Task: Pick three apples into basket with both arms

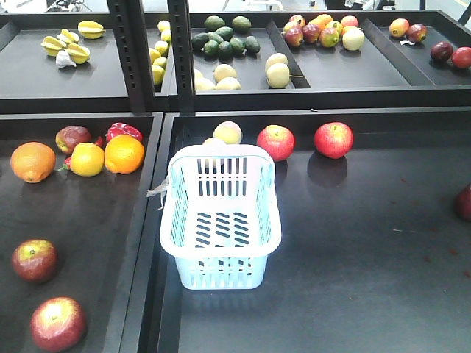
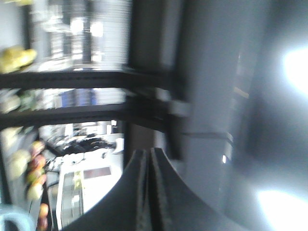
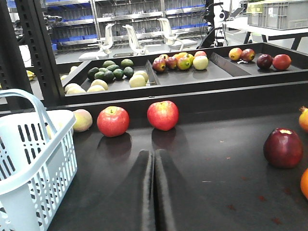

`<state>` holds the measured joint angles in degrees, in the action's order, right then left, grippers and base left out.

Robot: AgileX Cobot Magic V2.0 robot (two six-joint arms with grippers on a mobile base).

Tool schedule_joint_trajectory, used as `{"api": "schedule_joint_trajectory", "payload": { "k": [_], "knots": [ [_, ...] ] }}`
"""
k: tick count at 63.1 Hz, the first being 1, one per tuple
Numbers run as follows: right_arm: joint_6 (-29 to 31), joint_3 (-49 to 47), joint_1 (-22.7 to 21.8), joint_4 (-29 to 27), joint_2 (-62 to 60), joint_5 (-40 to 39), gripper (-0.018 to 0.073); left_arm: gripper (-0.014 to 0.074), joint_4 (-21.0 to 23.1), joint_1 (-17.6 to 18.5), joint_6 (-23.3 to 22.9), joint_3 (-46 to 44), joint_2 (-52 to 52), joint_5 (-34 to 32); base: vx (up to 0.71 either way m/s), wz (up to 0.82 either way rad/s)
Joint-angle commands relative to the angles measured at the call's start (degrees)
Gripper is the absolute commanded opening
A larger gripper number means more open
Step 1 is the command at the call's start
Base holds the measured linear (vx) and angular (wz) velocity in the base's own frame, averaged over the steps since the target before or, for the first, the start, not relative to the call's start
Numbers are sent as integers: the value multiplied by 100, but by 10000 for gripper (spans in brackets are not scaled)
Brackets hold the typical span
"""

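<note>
The dark bench carries the basket upright at centre. Behind the basket, by the back wall, lie an inner apple and an outer apple, both well ahead of the right pincer, which is clenched on nothing. A dark apple lies to that pincer's right and is cut off in the front view. The left pincer is likewise clenched, and its view is blurred.

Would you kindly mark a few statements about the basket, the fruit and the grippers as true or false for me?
1. The basket is empty. True.
2. Two red apples lie behind the basket. True.
3. The right gripper holds an apple. False: it is shut on nothing.
4. The oranges share the basket's tray. False: they lie in the neighbouring tray.
5. The left gripper is wide open. False: it is shut.
</note>
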<state>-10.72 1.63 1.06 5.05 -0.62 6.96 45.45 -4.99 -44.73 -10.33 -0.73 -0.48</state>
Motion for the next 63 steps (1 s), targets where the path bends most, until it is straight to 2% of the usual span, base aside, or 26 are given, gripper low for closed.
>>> {"api": "schedule_joint_trajectory", "payload": {
  "k": [1,7,17,21,28,34,37,40,43,44,49,51,57,63],
  "knots": [
    [23,86,-42,59,-59,-431,-1,-8,-686,-3,570,-851,-72,-137,0,-1],
    [23,86,-42,59,-59,-431,-1,-8,-1063,-3,1178,-1454,90,-91,0,0],
    [23,86,-42,59,-59,-431,-1,-8,-973,67,1851,-2114,762,650,0,0],
    [23,86,-42,59,-59,-431,-1,-8,-812,179,2244,-2350,1127,1030,0,0],
    [23,86,-42,59,-59,-431,-1,-8,-19,429,3451,-2713,1806,1385,0,0],
    [23,86,-42,59,-59,-431,-1,-8,1074,639,5106,-3063,2498,1620,0,0],
    [23,86,-42,59,-59,-431,-1,-8,1758,736,5930,-3230,2868,1841,0,0],
    [23,86,-42,59,-59,-431,-1,-8,2438,806,7102,-3453,3254,2099,0,0],
    [23,86,-42,59,-59,-431,-1,-8,3003,838,7979,-3610,3595,2341,0,0],
    [23,86,-42,59,-59,-431,-1,-8,3251,844,8429,-3690,3763,2467,0,0],
    [23,86,-42,59,-59,-431,-1,-8,4017,844,9881,-3958,4382,2922,0,0],
    [23,86,-42,59,-59,-431,-1,-8,4210,844,10318,-4072,4664,3103,0,0],
    [23,86,-42,59,-59,-431,-1,-3,4618,844,10967,-4364,5413,3459,0,0],
    [23,86,-42,59,-59,-431,-1,27,4599,844,11367,-4716,6213,3780,0,0]
  ]
}}
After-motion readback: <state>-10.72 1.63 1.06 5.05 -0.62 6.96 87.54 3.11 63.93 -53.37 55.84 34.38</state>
